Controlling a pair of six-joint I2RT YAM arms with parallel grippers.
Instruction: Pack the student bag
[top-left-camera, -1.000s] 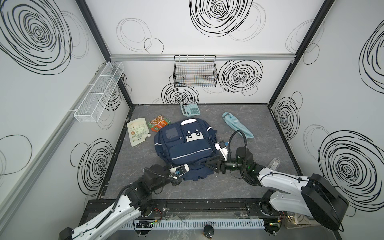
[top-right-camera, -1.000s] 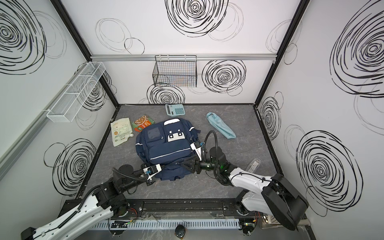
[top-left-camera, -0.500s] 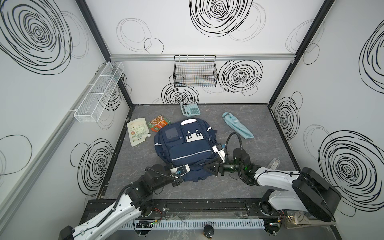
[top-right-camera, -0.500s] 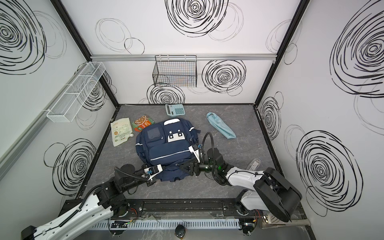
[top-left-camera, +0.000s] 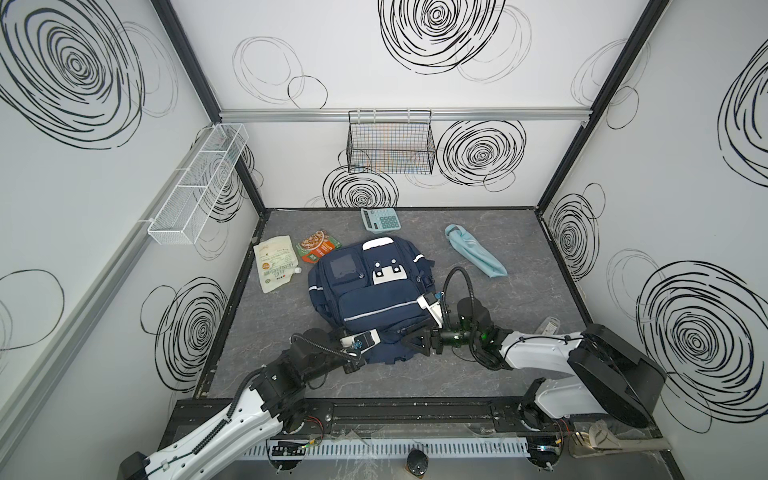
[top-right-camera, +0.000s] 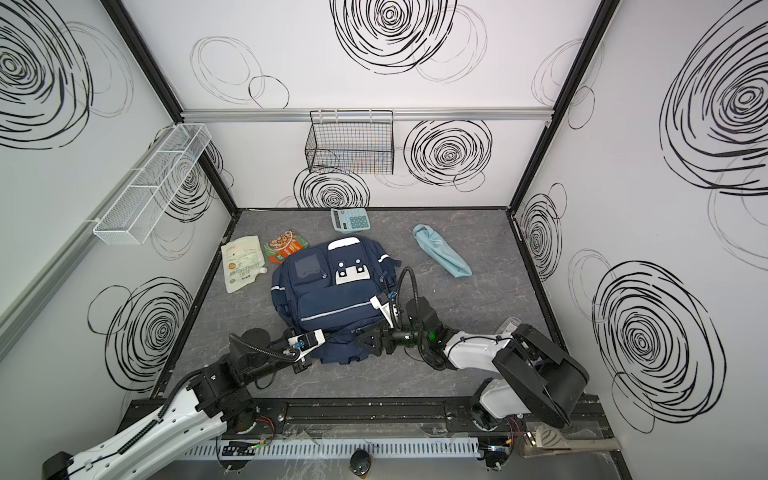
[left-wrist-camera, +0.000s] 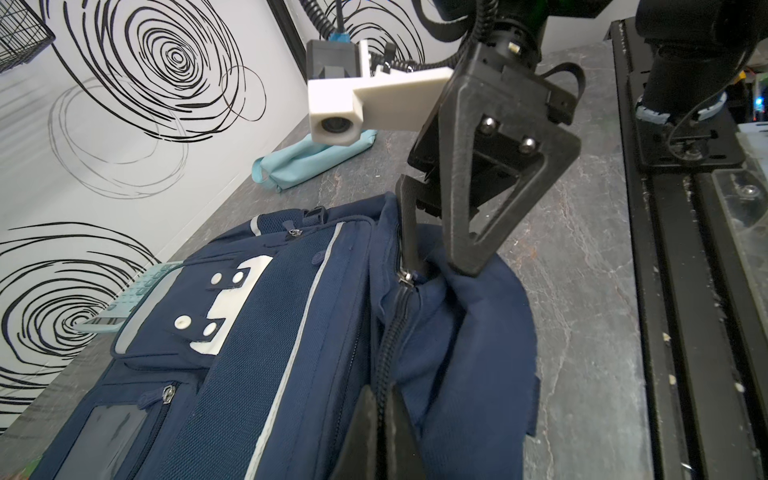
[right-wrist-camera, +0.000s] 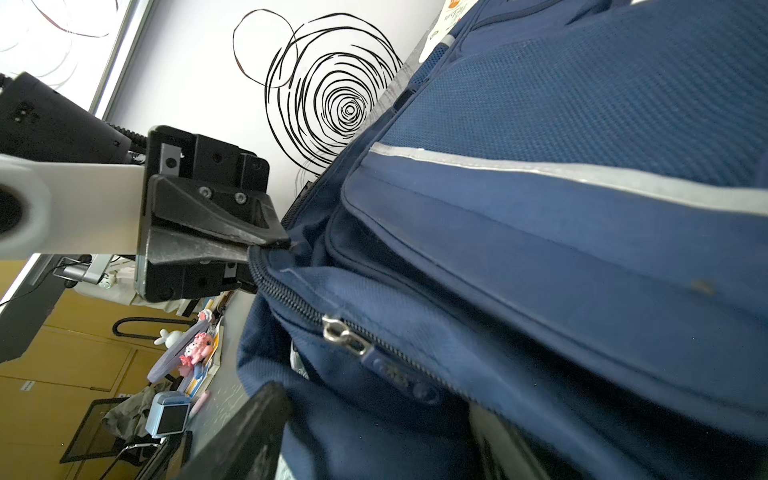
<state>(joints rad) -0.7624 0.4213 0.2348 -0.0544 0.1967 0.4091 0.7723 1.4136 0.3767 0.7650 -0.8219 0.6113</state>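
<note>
Since last frame right fingers (left-wrist-camera: 465, 262) moved left to near edge of student bag (top-left-camera: 374, 299), now apart astride zip (left-wrist-camera: 390, 332) | left fingers (right-wrist-camera: 232, 224) clamped on same zip seam | 1 student bag, centre of bench (top-left-camera: 519, 266) | 2 pouches (top-left-camera: 276, 262) (top-left-camera: 318, 246), 1 calculator (top-left-camera: 380, 219), 1 umbrella (top-left-camera: 476, 255)

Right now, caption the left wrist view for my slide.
Right gripper open at the zipper slider of the navy student bag, left gripper shut on its zipper edge.

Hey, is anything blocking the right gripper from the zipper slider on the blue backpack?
Nothing visible. The right gripper, jaws open, sits at the zipper slider of the student bag, only the bag's own fabric around it. The left gripper pinches the bag's edge further along the zipper, out of the way.
</note>
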